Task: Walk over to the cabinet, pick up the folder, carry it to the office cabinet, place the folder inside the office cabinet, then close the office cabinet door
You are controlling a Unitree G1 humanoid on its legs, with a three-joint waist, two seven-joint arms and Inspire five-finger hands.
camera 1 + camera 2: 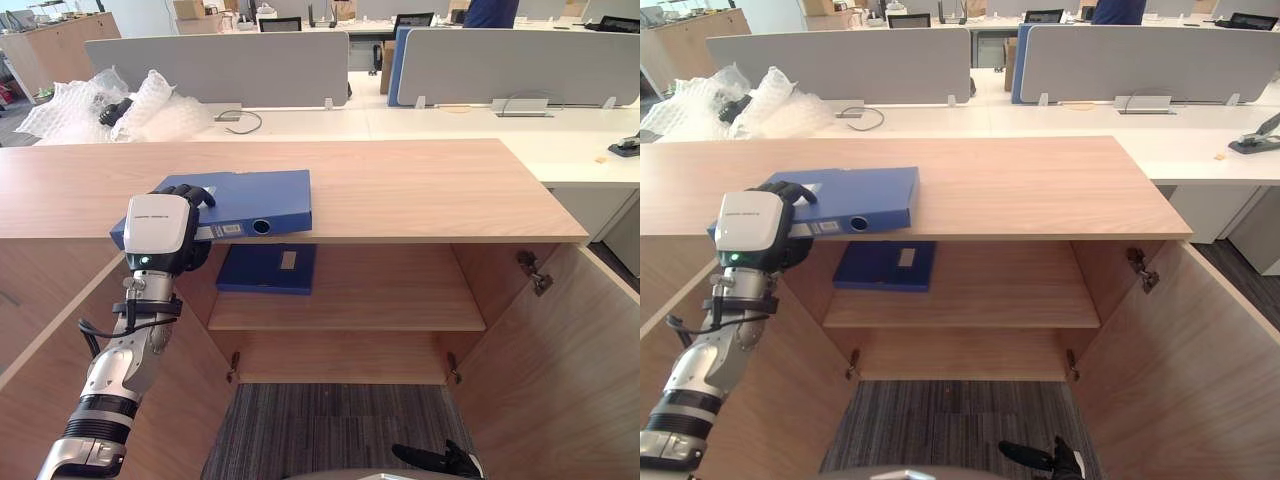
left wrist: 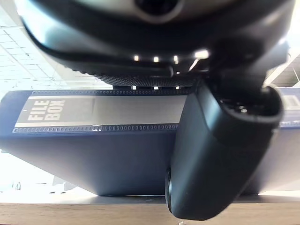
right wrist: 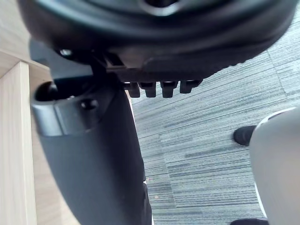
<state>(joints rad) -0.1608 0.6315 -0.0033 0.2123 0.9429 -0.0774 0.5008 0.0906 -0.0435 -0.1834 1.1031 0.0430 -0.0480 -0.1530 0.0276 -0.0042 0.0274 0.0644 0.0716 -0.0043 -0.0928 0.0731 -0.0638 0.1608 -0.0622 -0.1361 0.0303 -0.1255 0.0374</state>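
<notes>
Blue file box folder [image 1: 250, 195] flat on the wooden cabinet top [image 1: 400, 185], spine facing the robot and flush with the front edge, near-left corner overhanging it slightly.

Left hand [image 1: 188, 194] clamped on that overhanging corner. Fingers curled over the top cover, thumb [image 2: 220, 154] laid across the spine next to the label.

Second blue folder [image 1: 267, 268] lying flat on the inner shelf [image 1: 380, 300], directly below and slightly right of the left hand, not touched by it.

Both cabinet doors swung open: left door [image 1: 30, 290] alongside the left forearm, right door [image 1: 560, 360] well apart on the far side, hinge visible near its upper edge.

Right hand [image 1: 440, 460] low over the grey striped carpet [image 1: 320, 420] in front of the cabinet opening, fingers loosely extended, nothing held.

Beyond the left hand, behind the cabinet: white desk [image 1: 450, 125], grey dividers [image 1: 220, 65], and crumpled bubble wrap [image 1: 150, 105].
</notes>
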